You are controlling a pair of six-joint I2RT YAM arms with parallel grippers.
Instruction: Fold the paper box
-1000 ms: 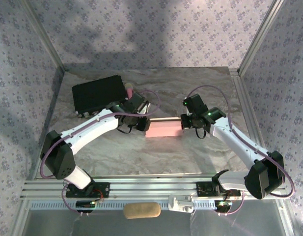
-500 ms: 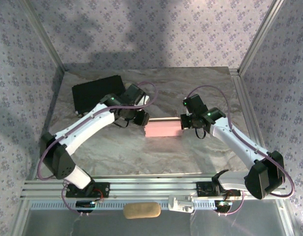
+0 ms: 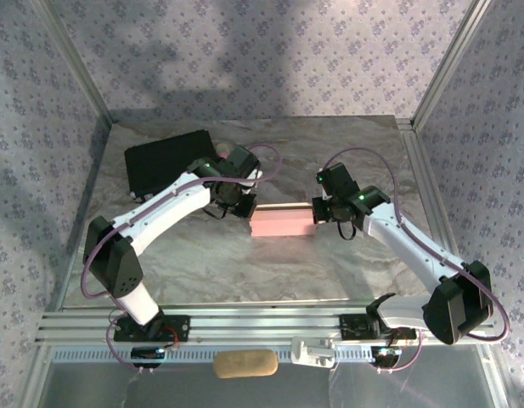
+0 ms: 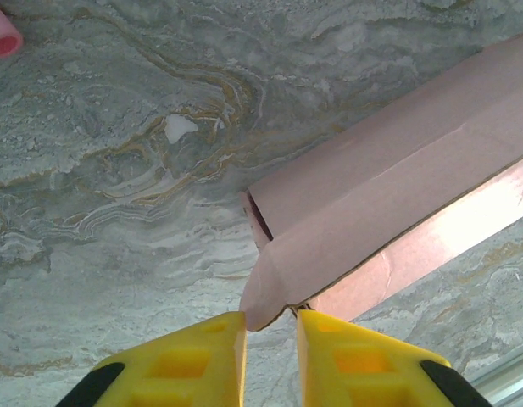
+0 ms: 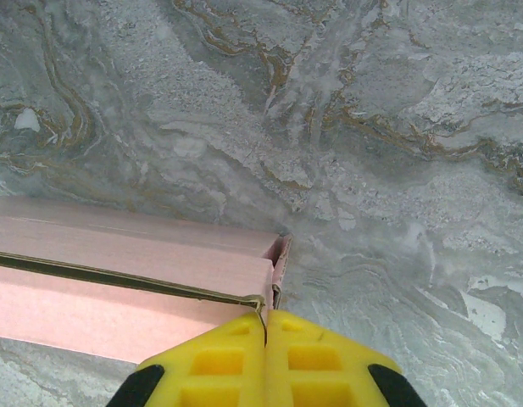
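Note:
The paper box (image 3: 283, 223) is a pale pink, long, shallow shape lying mid-table between both grippers. My left gripper (image 3: 245, 206) is at its left end. In the left wrist view its yellow fingers (image 4: 193, 356) stand a narrow gap apart. The rounded corner of a pink flap (image 4: 265, 297) sits at the mouth of that gap, touching the left fingertip. My right gripper (image 3: 317, 212) is at the box's right end. There, in the right wrist view, its fingers (image 5: 219, 360) are pressed together on the thin cardboard edge of the box (image 5: 117, 250).
A black case (image 3: 164, 161) lies at the back left, close behind my left arm. A small pink cylinder (image 4: 0, 36) rests on the marble surface near it. Aluminium rails (image 3: 270, 319) run along the near edge, and frame posts stand at the back corners.
My left forearm has swung and its gripper has settled against the box's left end with its jaws narrowed. The right arm and the box have stayed put.

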